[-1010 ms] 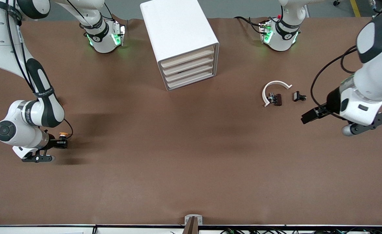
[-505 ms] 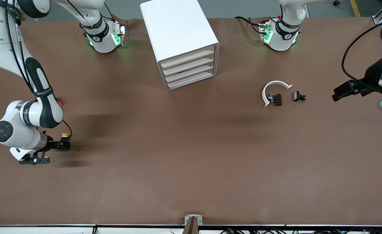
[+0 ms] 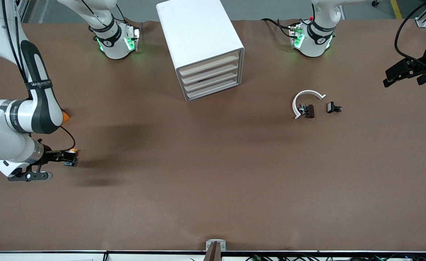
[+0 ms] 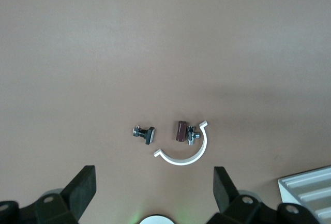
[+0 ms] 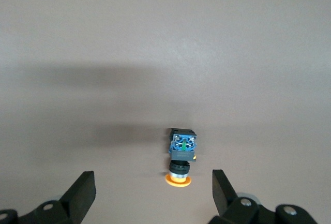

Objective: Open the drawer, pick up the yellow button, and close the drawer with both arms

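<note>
The button (image 5: 181, 157) lies on its side on the brown table, orange cap toward my right gripper (image 5: 152, 198), which hangs open and empty well above it. In the front view the button (image 3: 74, 151) peeks out beside the right gripper (image 3: 67, 158) near the right arm's end of the table. The white cabinet (image 3: 198, 36) stands between the arm bases, its four beige-fronted drawers (image 3: 211, 77) all shut. My left gripper (image 3: 401, 74) is open and empty, up over the left arm's end of the table, and it also shows in the left wrist view (image 4: 154, 193).
A white curved clip (image 3: 305, 95) with a small brown piece (image 3: 309, 111) and a black clip (image 3: 332, 107) lie toward the left arm's end. An orange block (image 3: 65, 116) shows partly past the right arm. The cabinet's corner shows in the left wrist view (image 4: 310, 188).
The right gripper has drawn back and up from the button, which stays on the table. The left gripper has swung away from the clips toward the table's end.
</note>
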